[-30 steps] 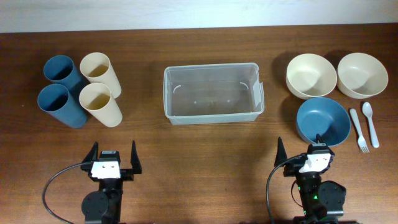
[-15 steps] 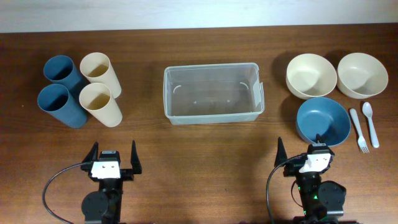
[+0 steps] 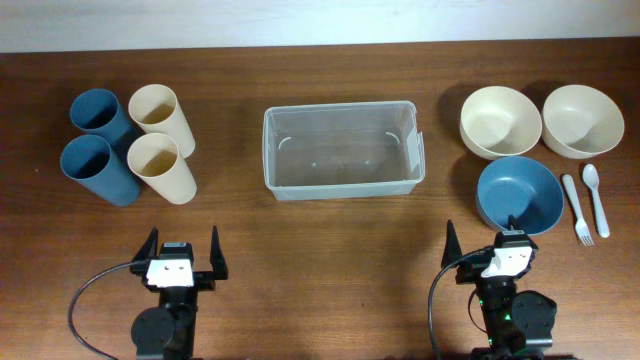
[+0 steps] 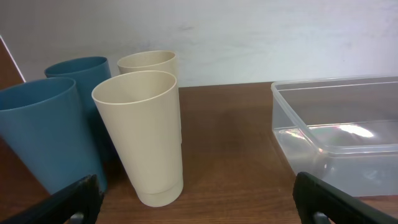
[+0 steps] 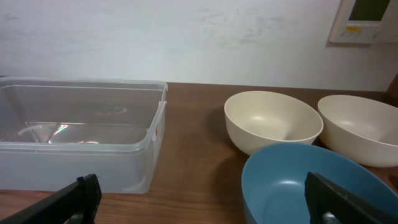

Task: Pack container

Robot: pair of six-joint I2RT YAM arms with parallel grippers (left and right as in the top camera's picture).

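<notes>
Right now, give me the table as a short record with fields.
container: clear bin, centre, empty
blue cups: two, upright, far left
cream cups: two, upright, beside the blue cups
cream bowls: two, right of container
blue bowl: in front of them
fork, spoon: right of blue bowl
left claw: open, empty
right claw: open, empty

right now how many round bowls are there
3: one round cream bowl right of the clear plastic container, another cream bowl beside it, a blue bowl nearer the robot. None seems hidden.
</notes>
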